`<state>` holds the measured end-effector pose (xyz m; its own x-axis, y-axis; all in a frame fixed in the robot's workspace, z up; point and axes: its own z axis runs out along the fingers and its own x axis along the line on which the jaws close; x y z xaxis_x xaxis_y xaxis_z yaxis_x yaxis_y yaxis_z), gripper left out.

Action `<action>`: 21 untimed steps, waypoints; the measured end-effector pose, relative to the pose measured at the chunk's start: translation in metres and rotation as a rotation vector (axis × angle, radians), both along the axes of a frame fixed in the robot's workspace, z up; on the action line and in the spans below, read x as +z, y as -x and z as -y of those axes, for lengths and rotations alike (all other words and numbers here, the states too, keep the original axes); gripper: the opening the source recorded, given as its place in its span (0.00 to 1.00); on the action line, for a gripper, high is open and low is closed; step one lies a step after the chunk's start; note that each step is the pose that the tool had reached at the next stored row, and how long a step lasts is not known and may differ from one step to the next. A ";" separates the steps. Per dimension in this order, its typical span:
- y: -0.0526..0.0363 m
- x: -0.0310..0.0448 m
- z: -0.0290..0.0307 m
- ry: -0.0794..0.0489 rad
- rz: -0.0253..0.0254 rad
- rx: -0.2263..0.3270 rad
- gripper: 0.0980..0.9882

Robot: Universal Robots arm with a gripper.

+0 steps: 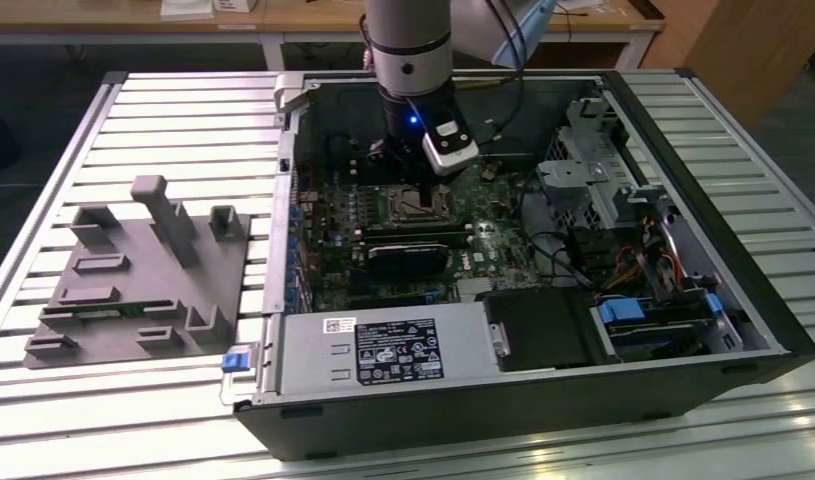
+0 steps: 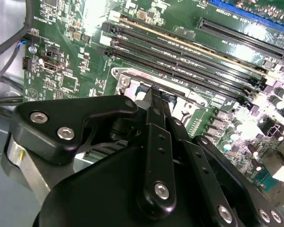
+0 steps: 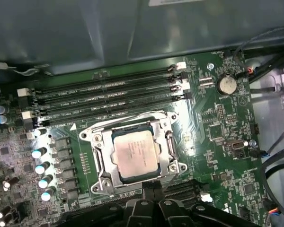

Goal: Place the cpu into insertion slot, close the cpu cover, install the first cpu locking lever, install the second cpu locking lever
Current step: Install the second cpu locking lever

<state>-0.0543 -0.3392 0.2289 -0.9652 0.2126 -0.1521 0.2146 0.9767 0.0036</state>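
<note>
Judging from the first wrist view, the cpu (image 3: 134,154) is seated in the insertion slot (image 3: 100,163) with the cpu cover (image 3: 166,152) lying down around it, just beside the memory slots (image 3: 109,99). The gripper (image 3: 151,185) is held low at the socket's edge, on the side away from those slots, its fingers drawn together with nothing seen between them. For the lever step to be done well, the fingertip should be kept off the chip's top and pressure applied only at the lever, steadily.
</note>
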 end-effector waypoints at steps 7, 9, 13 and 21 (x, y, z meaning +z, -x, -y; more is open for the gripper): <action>-0.0005 0.0002 0.0052 0.000 -0.0001 0.000 0.01; -0.0005 0.0002 0.0072 0.000 -0.0001 0.000 0.01; -0.0005 0.0002 0.0108 0.000 -0.0001 0.000 0.01; -0.0006 0.0002 0.0126 0.000 -0.0019 0.000 0.01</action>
<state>-0.0537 -0.3518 0.2290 -0.9655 0.2126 -0.1503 0.2146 0.9767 0.0031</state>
